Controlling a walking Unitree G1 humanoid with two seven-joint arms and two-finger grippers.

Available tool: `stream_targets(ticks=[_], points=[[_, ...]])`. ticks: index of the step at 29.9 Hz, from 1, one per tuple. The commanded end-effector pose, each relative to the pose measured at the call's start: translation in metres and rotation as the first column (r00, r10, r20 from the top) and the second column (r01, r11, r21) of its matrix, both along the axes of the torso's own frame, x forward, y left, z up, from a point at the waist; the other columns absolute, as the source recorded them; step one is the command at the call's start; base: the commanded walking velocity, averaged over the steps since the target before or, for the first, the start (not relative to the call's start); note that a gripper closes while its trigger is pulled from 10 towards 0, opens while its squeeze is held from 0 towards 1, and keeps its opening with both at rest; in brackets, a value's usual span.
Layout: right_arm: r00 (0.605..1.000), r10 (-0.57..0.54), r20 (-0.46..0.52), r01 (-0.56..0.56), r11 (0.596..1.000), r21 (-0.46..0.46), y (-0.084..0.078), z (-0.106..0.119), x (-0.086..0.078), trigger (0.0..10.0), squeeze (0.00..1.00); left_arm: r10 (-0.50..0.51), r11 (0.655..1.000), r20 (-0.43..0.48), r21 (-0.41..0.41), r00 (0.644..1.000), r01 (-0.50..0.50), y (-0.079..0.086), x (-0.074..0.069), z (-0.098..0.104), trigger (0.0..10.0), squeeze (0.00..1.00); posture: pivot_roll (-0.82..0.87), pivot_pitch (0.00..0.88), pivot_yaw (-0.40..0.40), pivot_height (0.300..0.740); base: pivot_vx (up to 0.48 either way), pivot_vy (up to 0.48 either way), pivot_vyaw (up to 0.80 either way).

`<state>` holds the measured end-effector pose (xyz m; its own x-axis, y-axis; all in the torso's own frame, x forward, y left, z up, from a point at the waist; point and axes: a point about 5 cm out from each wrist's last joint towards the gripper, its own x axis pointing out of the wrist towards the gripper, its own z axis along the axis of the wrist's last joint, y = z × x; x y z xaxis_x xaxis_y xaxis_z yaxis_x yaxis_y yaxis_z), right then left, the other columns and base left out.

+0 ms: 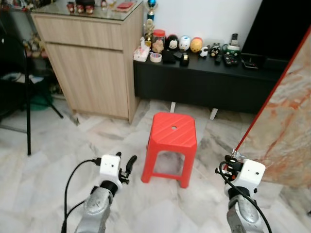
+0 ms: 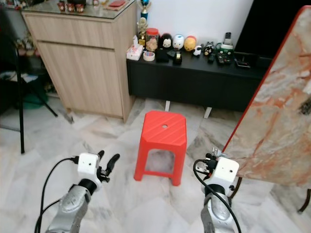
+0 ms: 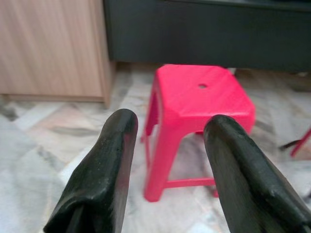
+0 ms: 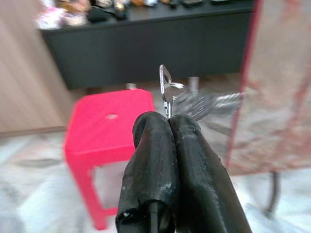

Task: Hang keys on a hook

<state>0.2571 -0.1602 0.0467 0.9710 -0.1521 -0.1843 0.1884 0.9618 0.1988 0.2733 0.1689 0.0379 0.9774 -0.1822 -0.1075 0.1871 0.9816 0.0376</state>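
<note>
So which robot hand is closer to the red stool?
Left. The left gripper hovers open just beside the red stool, while the right gripper, holding the keys, sits farther off on its other side.

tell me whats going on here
A humanoid robot stands on a marble floor facing a red stool. Its right tool is pinched shut on a bunch of keys, held out in front. The left tool is open and holds nothing. No hook can be made out.
</note>
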Motion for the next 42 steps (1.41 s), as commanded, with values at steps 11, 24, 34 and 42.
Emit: stream_targets(ticks=[11,24,34,42], points=[[0.999,-0.024,0.029,0.024,1.000,-0.014,-0.013,0.009,0.003,10.0,0.00,-0.040,0.999,0.005,0.003,0.999,0.040,-0.011,-0.002,-0.002,10.0,0.00,0.00,0.000,-0.084,0.740,0.000,-0.403,0.00],[0.998,-0.047,0.050,0.047,0.999,-0.007,-0.020,0.018,0.015,10.0,0.00,-0.035,0.999,0.022,-0.015,0.999,0.035,-0.016,0.007,0.004,10.0,0.00,0.00,0.011,-0.088,0.740,0.000,-0.402,0.00],[0.997,-0.059,0.049,0.059,0.998,0.000,-0.018,0.019,0.018,10.0,0.00,-0.033,0.999,0.020,-0.011,0.999,0.034,-0.013,0.007,0.003,10.0,0.00,0.00,0.028,-0.074,0.740,0.000,-0.400,0.00],[0.996,-0.071,0.046,0.071,0.997,0.005,-0.018,0.018,0.016,10.0,0.00,-0.040,0.999,0.019,-0.008,0.999,0.040,-0.013,0.007,0.004,10.0,0.00,0.00,0.031,-0.066,0.740,0.000,-0.402,0.00]])
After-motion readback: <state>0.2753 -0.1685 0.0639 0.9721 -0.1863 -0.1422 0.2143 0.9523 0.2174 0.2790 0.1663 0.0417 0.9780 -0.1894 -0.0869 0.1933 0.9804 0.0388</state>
